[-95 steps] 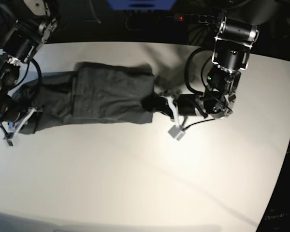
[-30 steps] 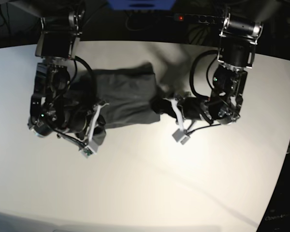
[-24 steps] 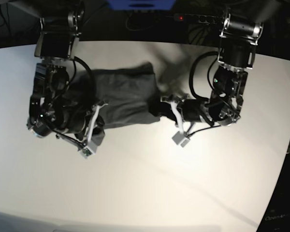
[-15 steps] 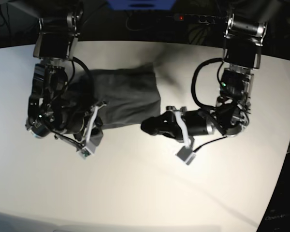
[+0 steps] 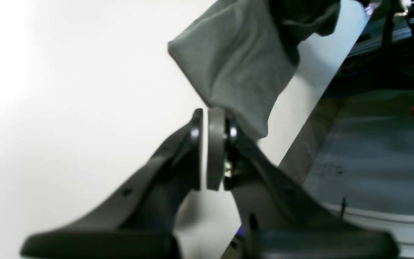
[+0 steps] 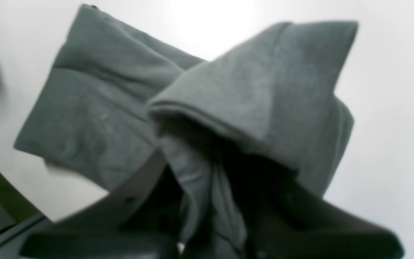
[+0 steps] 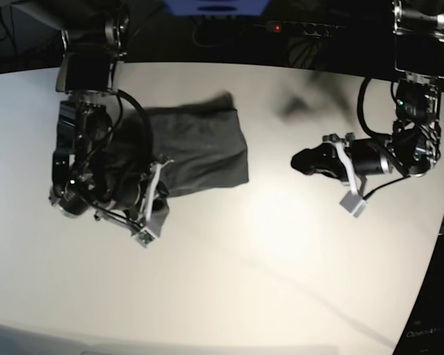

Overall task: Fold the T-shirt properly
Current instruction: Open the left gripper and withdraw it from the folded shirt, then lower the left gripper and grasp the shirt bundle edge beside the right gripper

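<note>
Base view: the T-shirt [image 7: 200, 148] lies just left of the table's [image 7: 229, 281] centre. The right gripper [image 7: 154, 201] pinches its near-left cloth. The left gripper [image 7: 305, 160], closed and empty, sits well right.

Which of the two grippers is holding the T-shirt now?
The right gripper: T-shirt cloth is bunched between its fingers. The left gripper is shut on nothing, apart from the shirt.
</note>
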Available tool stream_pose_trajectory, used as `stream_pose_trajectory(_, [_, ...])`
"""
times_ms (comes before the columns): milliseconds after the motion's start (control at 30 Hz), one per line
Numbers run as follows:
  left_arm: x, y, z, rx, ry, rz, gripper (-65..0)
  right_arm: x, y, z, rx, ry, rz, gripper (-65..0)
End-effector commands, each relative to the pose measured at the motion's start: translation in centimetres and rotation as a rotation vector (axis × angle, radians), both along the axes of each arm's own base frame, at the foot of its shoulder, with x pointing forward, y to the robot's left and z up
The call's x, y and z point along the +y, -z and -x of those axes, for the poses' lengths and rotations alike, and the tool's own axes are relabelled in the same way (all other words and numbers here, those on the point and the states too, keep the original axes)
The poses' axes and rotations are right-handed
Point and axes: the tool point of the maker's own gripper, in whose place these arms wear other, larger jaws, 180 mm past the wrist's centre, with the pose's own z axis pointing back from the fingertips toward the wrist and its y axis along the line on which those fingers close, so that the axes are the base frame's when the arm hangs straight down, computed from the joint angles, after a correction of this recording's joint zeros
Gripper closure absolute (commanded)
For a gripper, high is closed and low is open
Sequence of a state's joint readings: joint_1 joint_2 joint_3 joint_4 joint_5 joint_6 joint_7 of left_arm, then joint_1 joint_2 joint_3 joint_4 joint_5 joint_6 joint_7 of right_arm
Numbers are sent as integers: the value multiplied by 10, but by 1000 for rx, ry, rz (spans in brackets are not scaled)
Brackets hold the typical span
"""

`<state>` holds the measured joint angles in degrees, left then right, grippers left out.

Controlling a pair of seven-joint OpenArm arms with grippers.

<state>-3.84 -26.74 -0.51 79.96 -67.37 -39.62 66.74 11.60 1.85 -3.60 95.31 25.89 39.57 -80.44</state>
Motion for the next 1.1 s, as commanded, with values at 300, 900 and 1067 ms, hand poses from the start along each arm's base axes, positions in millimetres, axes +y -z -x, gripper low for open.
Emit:
stream_pose_trajectory(300, [9, 9, 6, -1, 2, -60, -25, 12, -50, 4, -193, -56, 2, -3])
stream_pose_trajectory(900, [-49, 71, 13, 118, 68, -196, -25, 3, -46, 8, -182, -52, 22, -3])
stream_pose_trajectory(1067, [-64, 82, 7, 142, 55, -177, -25, 4, -46, 9, -181, -53, 19, -3])
